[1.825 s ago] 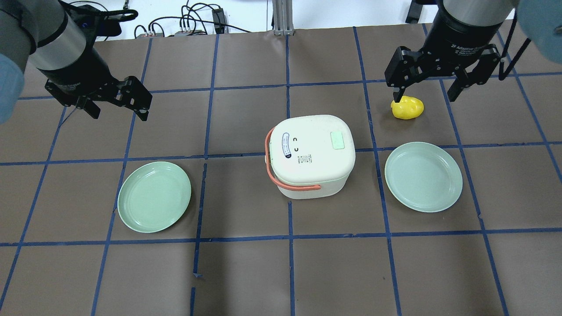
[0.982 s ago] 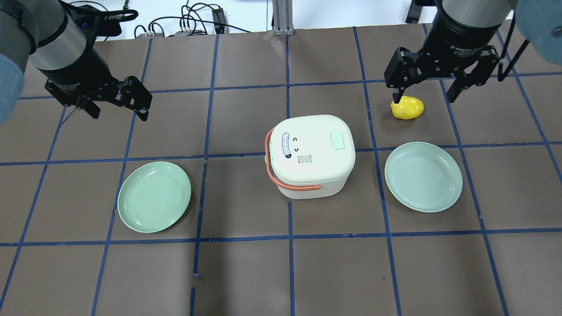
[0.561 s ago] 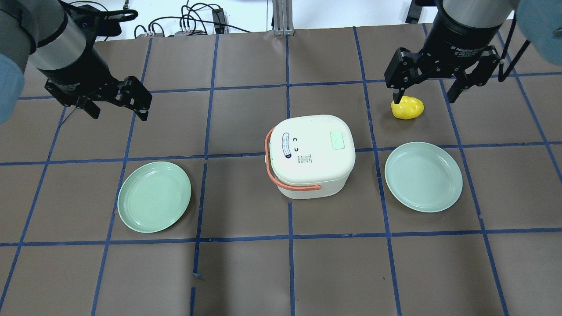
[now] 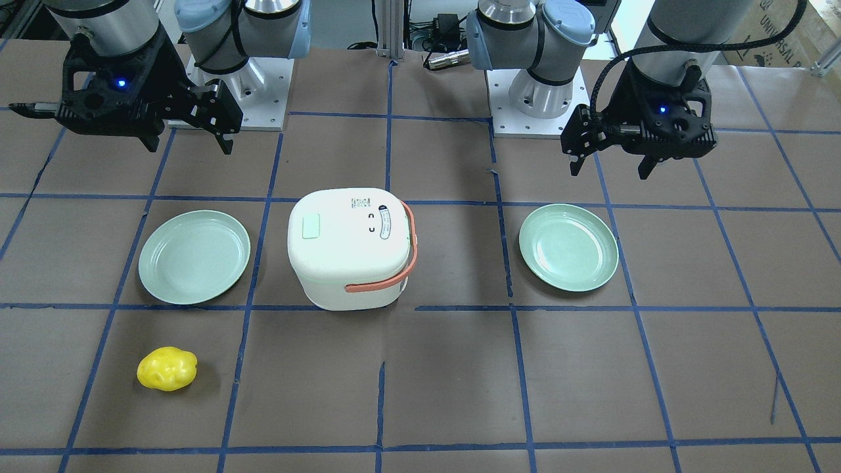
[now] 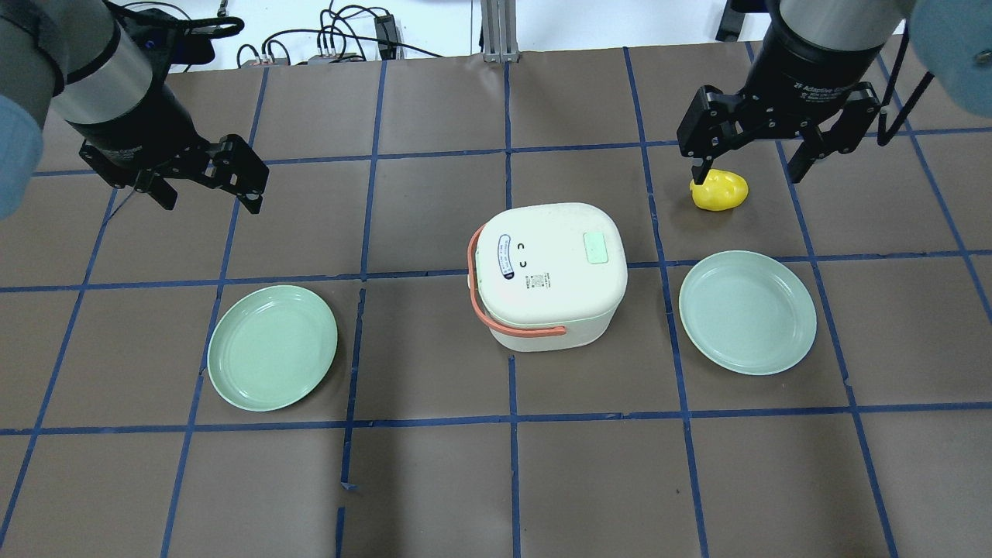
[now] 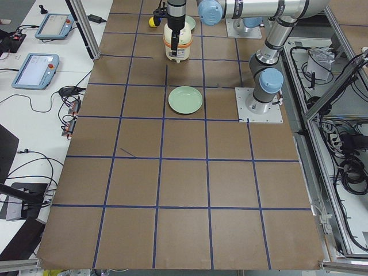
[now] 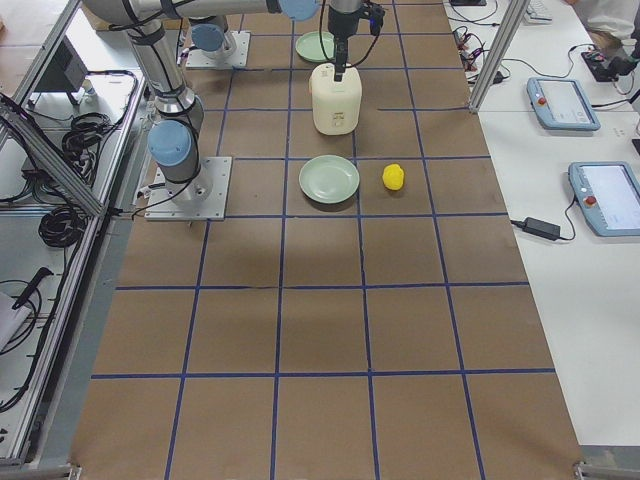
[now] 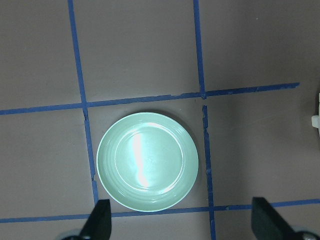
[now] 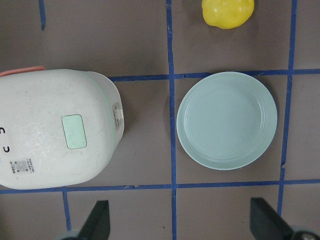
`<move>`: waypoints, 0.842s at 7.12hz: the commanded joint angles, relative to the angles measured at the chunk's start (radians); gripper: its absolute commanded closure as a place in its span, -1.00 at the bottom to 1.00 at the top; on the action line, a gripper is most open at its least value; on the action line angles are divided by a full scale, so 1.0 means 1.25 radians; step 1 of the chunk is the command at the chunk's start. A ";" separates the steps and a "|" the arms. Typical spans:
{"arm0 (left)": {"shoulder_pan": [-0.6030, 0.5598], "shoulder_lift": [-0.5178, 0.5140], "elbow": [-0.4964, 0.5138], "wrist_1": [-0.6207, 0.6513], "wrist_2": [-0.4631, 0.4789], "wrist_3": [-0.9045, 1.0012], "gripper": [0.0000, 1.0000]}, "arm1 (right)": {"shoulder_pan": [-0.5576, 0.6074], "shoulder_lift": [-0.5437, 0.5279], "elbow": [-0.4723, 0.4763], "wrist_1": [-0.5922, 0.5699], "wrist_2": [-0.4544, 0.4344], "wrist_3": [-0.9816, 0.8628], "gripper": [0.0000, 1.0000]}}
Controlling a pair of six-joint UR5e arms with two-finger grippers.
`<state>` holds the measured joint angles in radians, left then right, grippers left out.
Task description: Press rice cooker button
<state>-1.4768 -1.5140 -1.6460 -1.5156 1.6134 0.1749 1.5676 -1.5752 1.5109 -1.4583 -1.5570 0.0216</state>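
The white rice cooker (image 5: 546, 271) with an orange handle stands at the table's middle. Its pale green button (image 5: 597, 248) is on the lid's right side, and also shows in the front view (image 4: 310, 226) and the right wrist view (image 9: 74, 131). My left gripper (image 5: 209, 198) is open and empty, held above the table far left of the cooker. My right gripper (image 5: 750, 172) is open and empty, held above the table to the far right of the cooker, nearer me than the yellow object. Neither gripper touches the cooker.
A green plate (image 5: 273, 347) lies left of the cooker, under my left wrist camera (image 8: 147, 162). A second green plate (image 5: 748, 311) lies right of it. A yellow lumpy object (image 5: 721, 190) lies beyond that plate. Cables run along the table's far edge.
My right gripper has not moved. The left gripper, the cooker and the plates have not moved.
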 commanded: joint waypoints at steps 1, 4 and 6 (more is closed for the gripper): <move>0.001 0.000 0.000 0.000 -0.001 0.000 -1.00 | -0.002 0.002 0.000 0.000 0.000 0.000 -0.99; 0.001 0.000 0.000 0.000 0.000 0.000 -1.00 | -0.001 0.002 0.000 0.000 0.001 0.000 -0.98; 0.000 0.000 0.000 0.000 0.000 0.000 -1.00 | 0.001 0.001 0.004 0.007 0.050 0.000 0.76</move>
<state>-1.4759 -1.5140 -1.6459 -1.5156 1.6135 0.1749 1.5676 -1.5721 1.5129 -1.4562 -1.5318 0.0215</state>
